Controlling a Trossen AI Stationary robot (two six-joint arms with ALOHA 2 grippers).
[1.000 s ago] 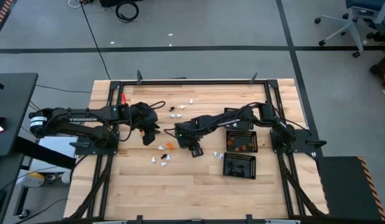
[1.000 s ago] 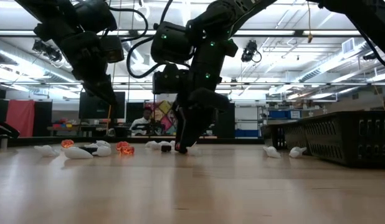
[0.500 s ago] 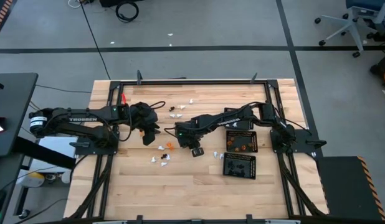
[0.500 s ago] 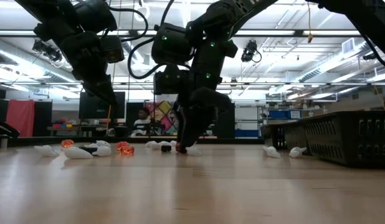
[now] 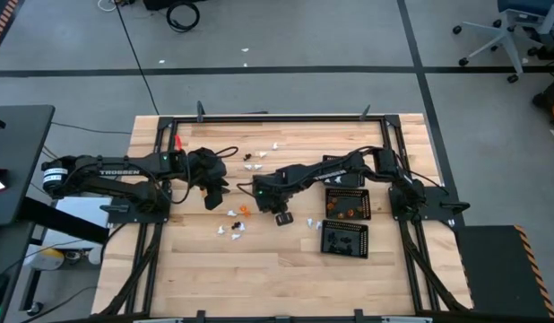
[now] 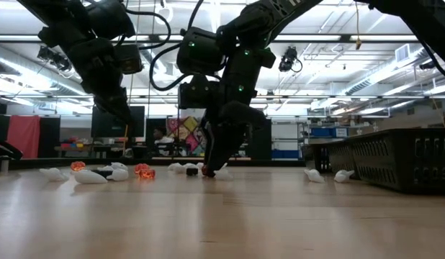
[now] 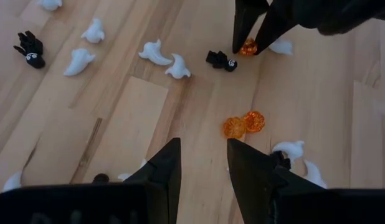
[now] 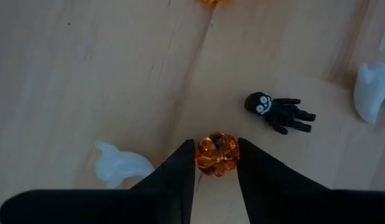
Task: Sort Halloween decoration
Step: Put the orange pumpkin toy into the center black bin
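"TROSSEN" lettering (image 5: 113,172) along left arm

Lab: ceiling strip lights (image 6: 366,72), shelving beyond

Orange pumpkin (image 8: 217,154) in right claw (image 8: 216,163); others scattered on tbl.

We saw a wooden table (image 5: 259,269) bearing scattered white, orange and black trinkets (image 5: 239,215) and, right, mesh trays (image 5: 345,239).
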